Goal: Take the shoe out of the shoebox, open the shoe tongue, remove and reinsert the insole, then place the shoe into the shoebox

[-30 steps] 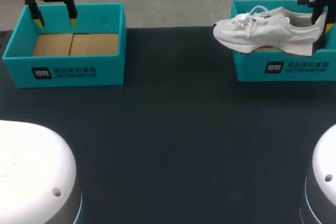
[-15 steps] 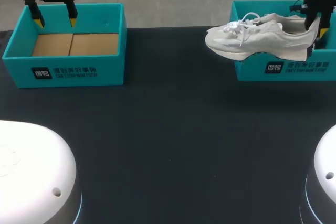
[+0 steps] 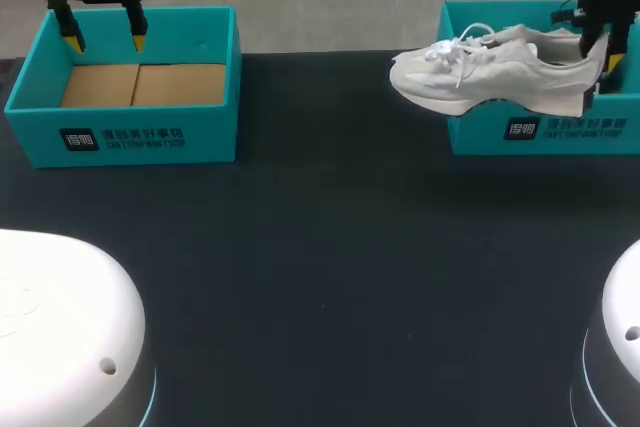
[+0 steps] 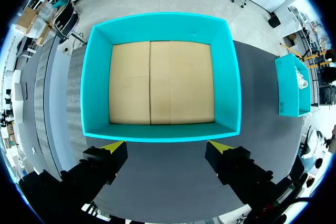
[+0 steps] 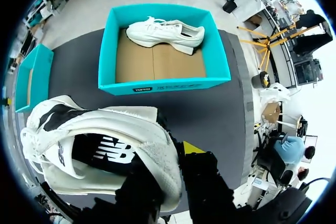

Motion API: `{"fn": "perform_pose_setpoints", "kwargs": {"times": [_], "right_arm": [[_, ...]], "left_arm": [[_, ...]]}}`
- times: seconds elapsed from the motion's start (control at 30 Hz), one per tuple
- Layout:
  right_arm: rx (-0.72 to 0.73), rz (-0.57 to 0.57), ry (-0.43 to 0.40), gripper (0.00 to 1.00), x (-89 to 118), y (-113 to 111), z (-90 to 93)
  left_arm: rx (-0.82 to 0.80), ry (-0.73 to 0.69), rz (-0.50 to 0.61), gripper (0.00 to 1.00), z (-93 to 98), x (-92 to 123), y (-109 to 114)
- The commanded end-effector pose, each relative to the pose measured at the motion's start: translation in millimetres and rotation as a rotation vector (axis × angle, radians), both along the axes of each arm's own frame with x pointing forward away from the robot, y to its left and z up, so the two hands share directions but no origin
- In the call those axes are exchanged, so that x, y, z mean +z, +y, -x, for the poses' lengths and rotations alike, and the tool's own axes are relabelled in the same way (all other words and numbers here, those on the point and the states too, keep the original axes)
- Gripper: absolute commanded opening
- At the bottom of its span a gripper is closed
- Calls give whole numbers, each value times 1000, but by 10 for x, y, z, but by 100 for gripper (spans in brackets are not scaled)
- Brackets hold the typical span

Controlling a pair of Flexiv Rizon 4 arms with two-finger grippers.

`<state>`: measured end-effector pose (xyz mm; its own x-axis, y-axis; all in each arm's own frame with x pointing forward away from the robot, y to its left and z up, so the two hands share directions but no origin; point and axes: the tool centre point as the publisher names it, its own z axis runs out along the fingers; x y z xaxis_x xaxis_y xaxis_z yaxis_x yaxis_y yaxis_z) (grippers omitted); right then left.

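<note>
Shoe [image 3: 490, 72] hangs, heel pinched between right gripper [image 3: 601, 53] fingers; left gripper [image 3: 103, 39] spread open.

Left arm comes in at the far left. The left gripper [image 3: 104, 42] hangs with fingers pointing down, yellow tips spread wide. Right arm is at the far right, wrist upright. The right gripper [image 3: 603, 50] points down (one yellow tip shows in its wrist view), fingers clamped on the heel of the shoe [image 3: 480, 72].
</note>
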<state>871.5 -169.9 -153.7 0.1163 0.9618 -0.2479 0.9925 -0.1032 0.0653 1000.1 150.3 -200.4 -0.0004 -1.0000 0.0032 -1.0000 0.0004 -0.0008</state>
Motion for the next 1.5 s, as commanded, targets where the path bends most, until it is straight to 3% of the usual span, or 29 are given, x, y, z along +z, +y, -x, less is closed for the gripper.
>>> {"fn": "perform_pose_setpoints", "kwargs": {"times": [0.03,0.63,1.07,1.2,1.5], "right_arm": [[31,65,-30,0,77,250,209],[-24,9,-39,0,133,1105,1050],[-30,-4,13,0,-152,1783,1791],[-41,-9,21,0,-190,1907,1915],[-13,14,39,0,-284,2014,2000]], "left_arm": [[0,1,-1,100,-1,1,-2],[0,1,-1,100,-1,1,-2],[0,1,-1,100,-1,1,-2],[0,1,-1,100,-1,1,-2],[0,1,-1,100,-1,1,-2]]}}
